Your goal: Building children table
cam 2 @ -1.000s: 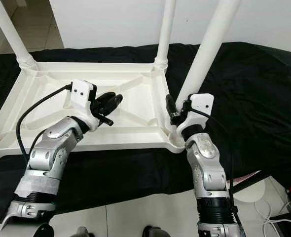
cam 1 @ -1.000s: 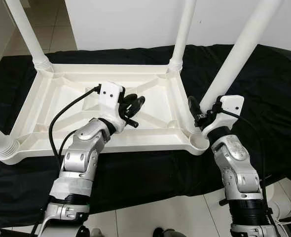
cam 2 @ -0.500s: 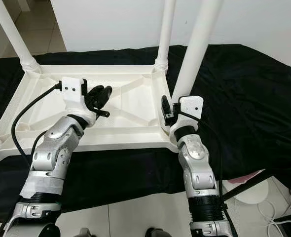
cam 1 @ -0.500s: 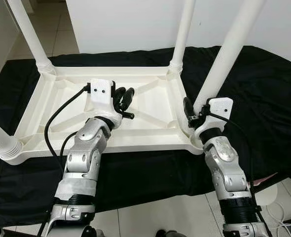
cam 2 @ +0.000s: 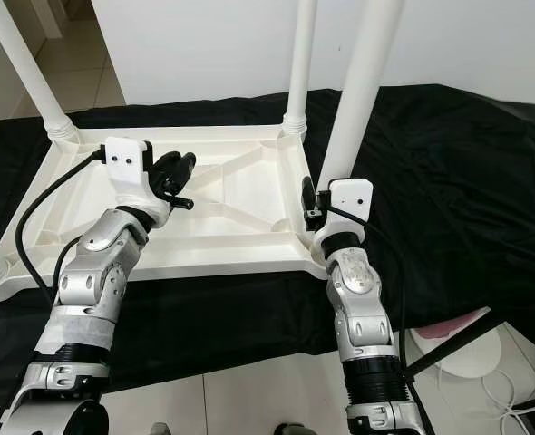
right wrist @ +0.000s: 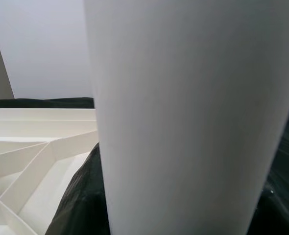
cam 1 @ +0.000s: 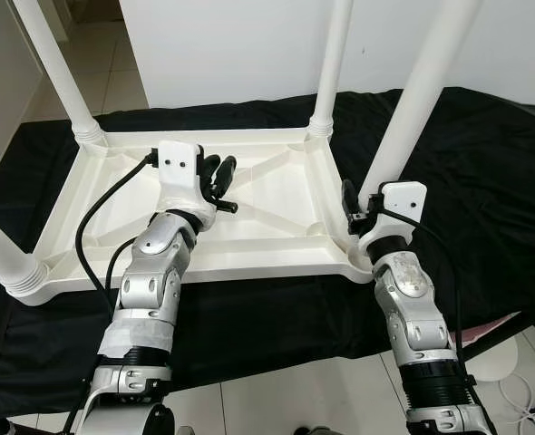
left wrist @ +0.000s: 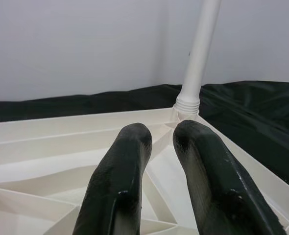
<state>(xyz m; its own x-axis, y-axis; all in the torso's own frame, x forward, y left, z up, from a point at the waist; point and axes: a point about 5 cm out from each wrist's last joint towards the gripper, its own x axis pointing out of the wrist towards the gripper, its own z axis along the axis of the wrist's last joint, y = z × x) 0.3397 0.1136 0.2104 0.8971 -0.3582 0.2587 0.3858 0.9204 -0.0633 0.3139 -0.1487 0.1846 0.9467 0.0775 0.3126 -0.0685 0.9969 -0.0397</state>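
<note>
Head views: an upturned white children's table [cam 1: 277, 195] lies on a black cloth [cam 1: 467, 172], legs pointing up. The left claw [cam 1: 220, 172] hovers over its ribbed underside; the right claw [cam 1: 351, 201] wraps the near right leg [cam 1: 417, 95].

Left wrist: fingers [left wrist: 120, 186] nearly together, holding nothing; the far leg [left wrist: 199, 54] ahead.

Right wrist: the leg [right wrist: 193, 117] sits between the black fingers [right wrist: 81, 205], gripped.

A white plastic table [cam 1: 277, 195] lies upside down on a black cloth [cam 1: 467, 181], its four legs pointing up. The left end effector [cam 1: 220, 172] hovers over the ribbed underside. The right end effector [cam 1: 356, 204] grips the near right leg [cam 1: 413, 109] at its base.
</note>
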